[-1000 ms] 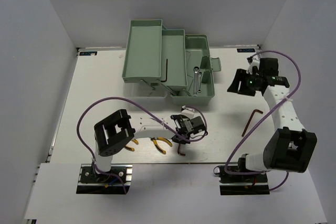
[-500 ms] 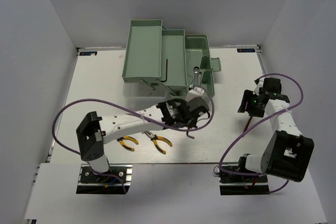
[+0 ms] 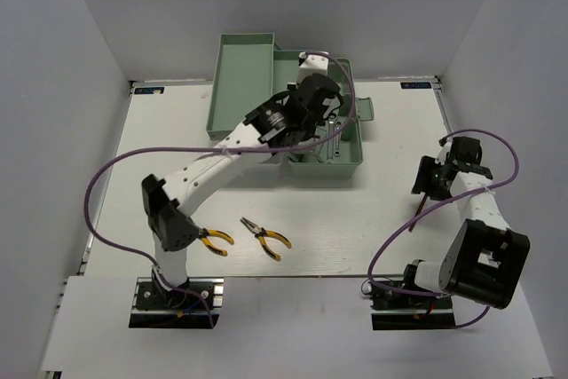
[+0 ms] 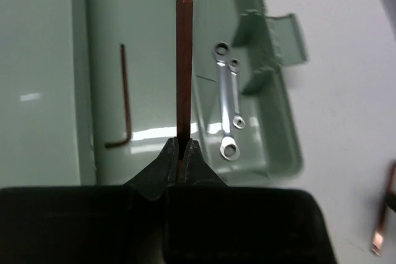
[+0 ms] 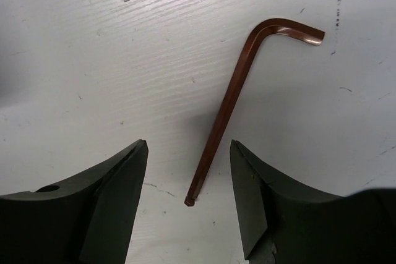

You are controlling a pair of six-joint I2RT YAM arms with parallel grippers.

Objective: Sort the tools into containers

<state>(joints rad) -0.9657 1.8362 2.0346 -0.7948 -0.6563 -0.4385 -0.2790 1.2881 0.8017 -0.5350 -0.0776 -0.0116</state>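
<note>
The left arm (image 3: 222, 161) lies across the near side of the toolbox (image 3: 244, 68), barring that approach — the left end effector (image 4: 180, 151), clamping a reddish hex key (image 4: 183, 60), hangs over the middle tray (image 4: 154, 47), bare except a dark hex key (image 4: 124, 91). The right end effector (image 5: 188, 146) straddles a brown hex key (image 5: 235, 91) on open table (image 5: 93, 41).

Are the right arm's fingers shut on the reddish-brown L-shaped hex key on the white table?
No, the right arm's fingers stand apart, flanking the long end of the reddish-brown L-shaped hex key without touching it.
</note>
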